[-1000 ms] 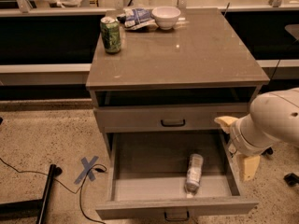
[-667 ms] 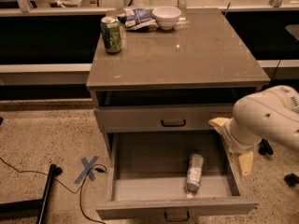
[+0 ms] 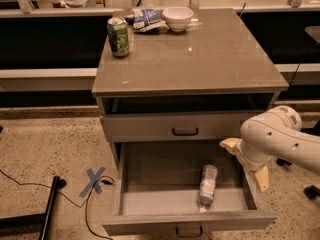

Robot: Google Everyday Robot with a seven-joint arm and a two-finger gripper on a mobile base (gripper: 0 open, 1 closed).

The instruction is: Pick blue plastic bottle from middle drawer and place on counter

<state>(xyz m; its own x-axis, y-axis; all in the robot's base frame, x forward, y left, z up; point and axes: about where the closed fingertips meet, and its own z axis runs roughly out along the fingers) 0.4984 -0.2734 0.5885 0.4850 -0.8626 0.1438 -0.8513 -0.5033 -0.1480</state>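
Observation:
The blue plastic bottle [image 3: 207, 184] lies on its side in the open middle drawer [image 3: 150, 200], right of centre, near the front. My gripper [image 3: 246, 161] hangs at the drawer's right edge, just right of and slightly above the bottle, on a white arm. Its two pale fingers [image 3: 261, 178] are spread apart and hold nothing. The counter [image 3: 200, 59] is the glossy grey-brown top of the cabinet above.
A green soda can [image 3: 118, 37], a white bowl [image 3: 177, 18] and a crumpled snack bag [image 3: 147, 19] stand at the counter's back. The upper drawer [image 3: 185, 126] is shut. A blue tape cross [image 3: 95, 180], a cable and a black stand leg lie on the floor left.
My arm and gripper have moved down and slightly left at the drawer's right edge. The bottle has not moved.

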